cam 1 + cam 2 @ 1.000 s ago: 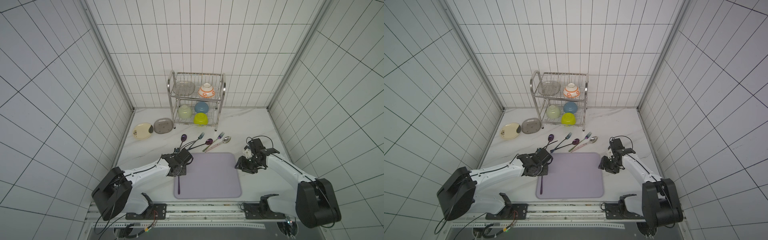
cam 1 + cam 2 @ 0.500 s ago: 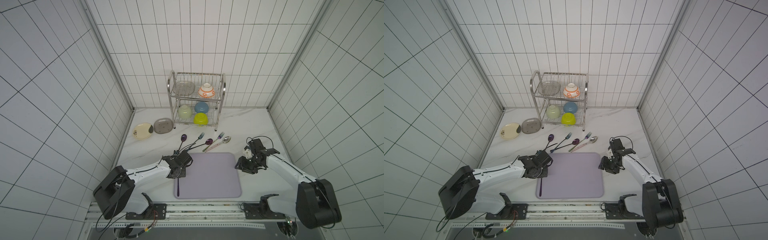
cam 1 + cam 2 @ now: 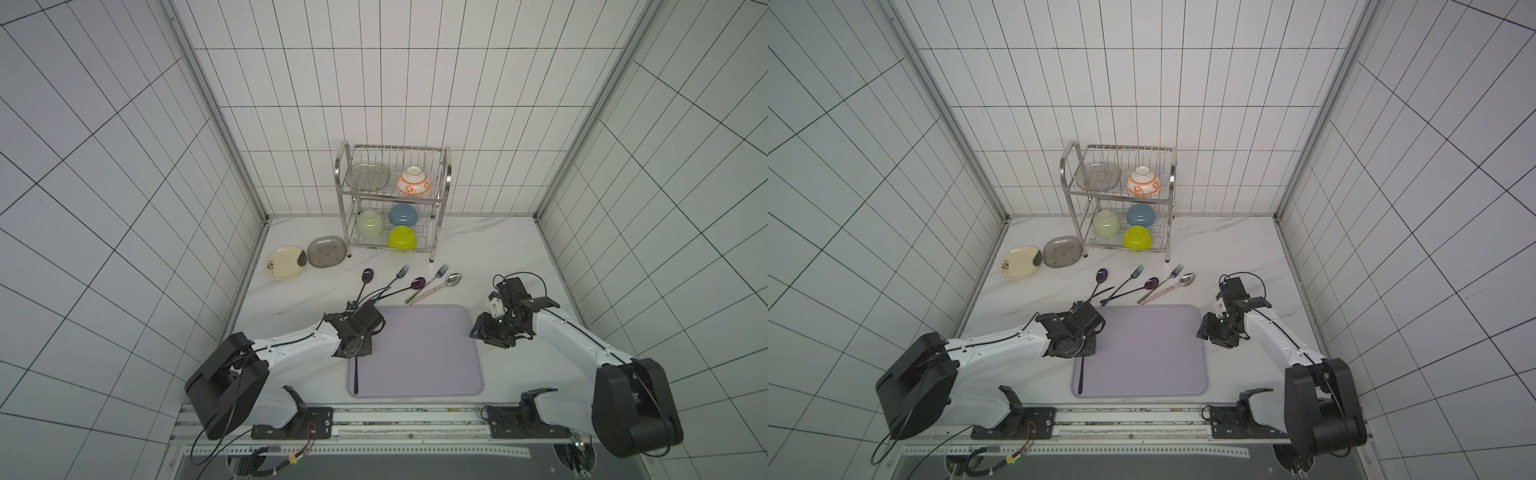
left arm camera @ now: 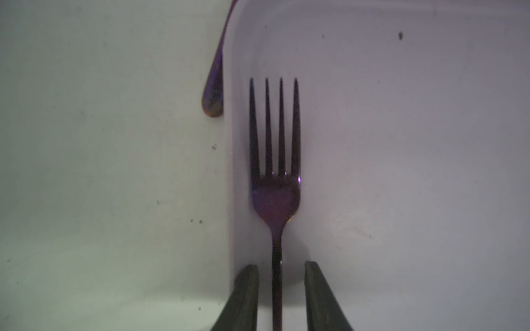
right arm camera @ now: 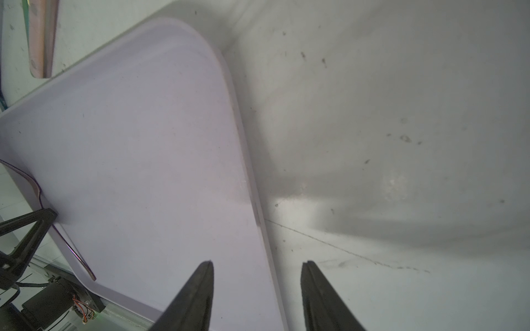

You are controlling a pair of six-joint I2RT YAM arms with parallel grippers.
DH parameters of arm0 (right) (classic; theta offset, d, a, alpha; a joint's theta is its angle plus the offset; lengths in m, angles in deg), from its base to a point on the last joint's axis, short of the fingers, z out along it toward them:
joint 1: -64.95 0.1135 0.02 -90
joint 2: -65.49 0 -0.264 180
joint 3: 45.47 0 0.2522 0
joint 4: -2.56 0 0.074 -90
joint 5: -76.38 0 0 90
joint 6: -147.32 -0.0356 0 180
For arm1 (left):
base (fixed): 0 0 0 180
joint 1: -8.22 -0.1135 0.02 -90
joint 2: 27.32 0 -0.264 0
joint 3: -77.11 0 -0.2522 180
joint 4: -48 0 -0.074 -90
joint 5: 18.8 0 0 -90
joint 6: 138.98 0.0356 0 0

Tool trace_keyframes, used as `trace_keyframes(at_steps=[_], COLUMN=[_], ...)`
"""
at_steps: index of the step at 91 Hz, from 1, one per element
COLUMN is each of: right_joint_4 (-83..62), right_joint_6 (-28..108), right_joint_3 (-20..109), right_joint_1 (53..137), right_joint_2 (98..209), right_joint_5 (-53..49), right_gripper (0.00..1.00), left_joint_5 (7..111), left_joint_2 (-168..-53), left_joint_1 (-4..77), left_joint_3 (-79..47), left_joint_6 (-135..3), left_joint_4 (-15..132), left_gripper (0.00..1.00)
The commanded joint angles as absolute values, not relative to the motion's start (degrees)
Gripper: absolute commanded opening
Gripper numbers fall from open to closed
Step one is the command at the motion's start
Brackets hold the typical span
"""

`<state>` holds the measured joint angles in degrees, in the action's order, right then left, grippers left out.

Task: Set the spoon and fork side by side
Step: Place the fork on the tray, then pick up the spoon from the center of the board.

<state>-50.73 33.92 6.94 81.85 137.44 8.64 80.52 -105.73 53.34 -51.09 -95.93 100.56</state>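
A purple fork [image 4: 275, 195] lies flat along the left edge of the lavender mat [image 3: 419, 353], tines toward the back; its handle [image 3: 356, 378] shows in both top views. My left gripper [image 4: 281, 265] is open, one jaw on each side of the handle with a gap on both sides. Two purple spoons [image 3: 368, 275] [image 3: 417, 283] and a silver spoon [image 3: 453, 279] lie behind the mat, none of them held. My right gripper [image 5: 256, 262] hangs open and empty over the mat's right edge [image 5: 246, 172].
Two more forks [image 3: 401, 272] [image 3: 441, 270] lie among the spoons behind the mat. A utensil's handle end [image 4: 213, 97] rests beside the mat's left edge. A metal dish rack [image 3: 392, 199] with bowls stands at the back, two plates [image 3: 286, 261] to its left.
My left gripper's jaws have parted and let go of the fork, which now rests on the mat. The right arm has not moved.
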Motion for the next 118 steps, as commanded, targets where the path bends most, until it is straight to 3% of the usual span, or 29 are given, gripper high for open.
trace_keyframes(at_steps=[1,23,45,74,118], right_joint_4=[-51.75,-51.98,-52.14,-52.16,-51.58], right_joint_6=[33.50,33.15,32.88,32.79,33.15], right_joint_3=[6.45,7.34,8.66,9.64,8.38], right_joint_1=[82.43,82.36,82.44,82.44,82.44], right_joint_2=[136.36,136.05,135.88,137.27,138.91], right_joint_5=[8.60,7.96,7.52,7.47,7.29], right_gripper=[0.52,0.52,0.52,0.52,0.51], left_joint_5=[80.87,82.55,78.79,77.25,73.73], left_joint_2=[-103.65,-102.22,-106.77,-128.64,-146.07], left_joint_1=[53.64,51.31,38.67,32.98,29.65], left_joint_3=[-48.50,-39.38,-31.16,-17.15,-4.59], left_joint_6=[-96.00,-93.40,-83.89,-66.00,-63.78], left_joint_4=[101.10,107.61,109.07,108.06,108.12], left_gripper=[0.37,0.51,0.63,0.63,0.53])
